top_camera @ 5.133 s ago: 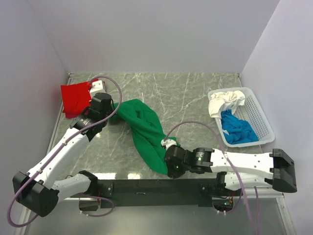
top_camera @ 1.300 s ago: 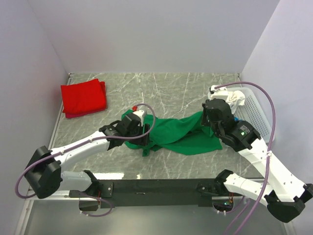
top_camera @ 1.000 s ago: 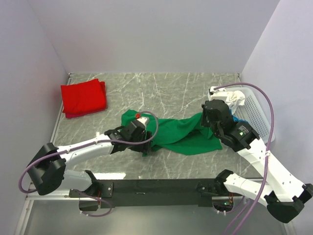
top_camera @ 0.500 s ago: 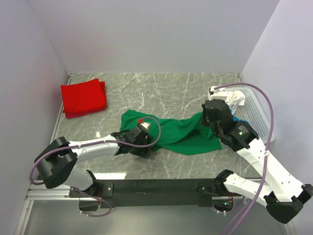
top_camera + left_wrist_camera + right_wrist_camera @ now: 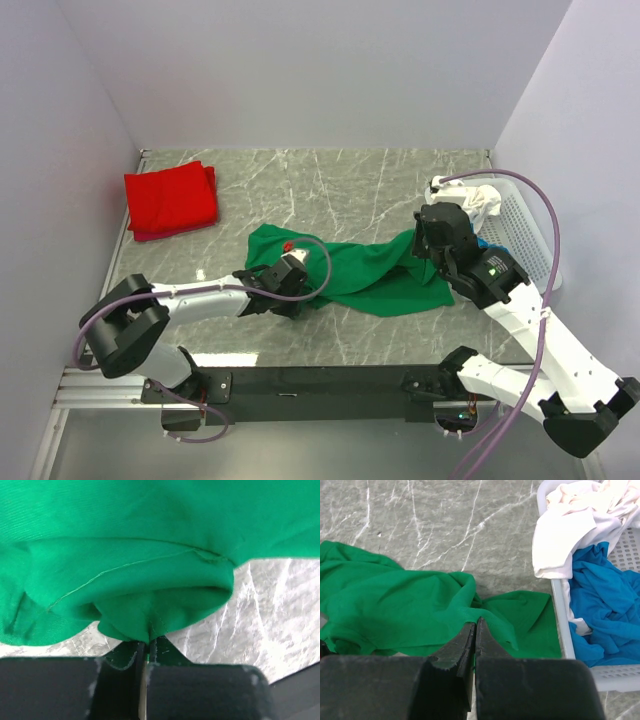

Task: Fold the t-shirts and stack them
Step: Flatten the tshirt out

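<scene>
The bright green t-shirt lies crumpled and stretched across the middle of the marble table. My left gripper is low at its near left edge, and the left wrist view shows it shut on a bunched hem of green cloth. My right gripper is at the shirt's right end, and in the right wrist view it is shut on a raised fold of the green cloth. A folded red t-shirt lies at the far left. White and blue t-shirts sit in the basket.
The white lattice basket stands against the right wall, just beyond my right arm; its rim touches the green cloth's right edge. Side walls enclose the table on the left, back and right. A black rail runs along the near edge.
My left gripper moved down and right to the green shirt's near left edge and closed on the cloth. The right arm let go, gripped the cloth again and moved up and right, toward the basket.
</scene>
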